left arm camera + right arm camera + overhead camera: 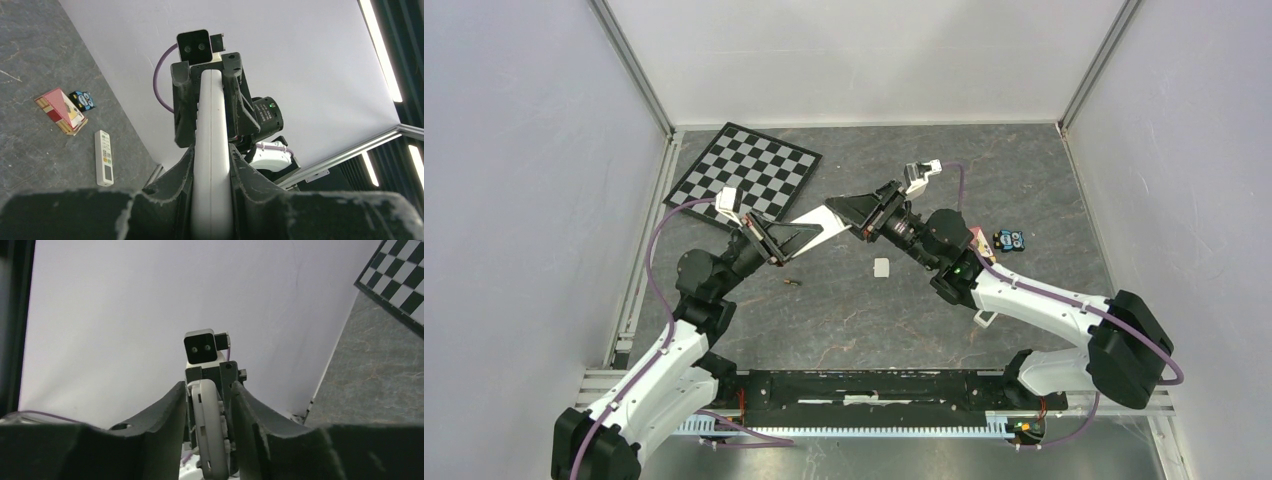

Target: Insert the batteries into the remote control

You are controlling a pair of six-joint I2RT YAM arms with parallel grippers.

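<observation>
Remote control (pixel 819 222) aloft, edgewise between jaws

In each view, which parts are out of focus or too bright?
Left wrist view: the left fingers at the bottom are blurred, the light strips at the right blown out. Right wrist view: the right fingers are blurred and dark. Top external view: sharp, evenly lit, faint shadows.

Top view high, downward — wrist views close, face to face along shared remote control (pixel 211 150)

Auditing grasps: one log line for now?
left end effector: shut on remote control | right end effector: around it, grip unclear | battery: on table
</observation>
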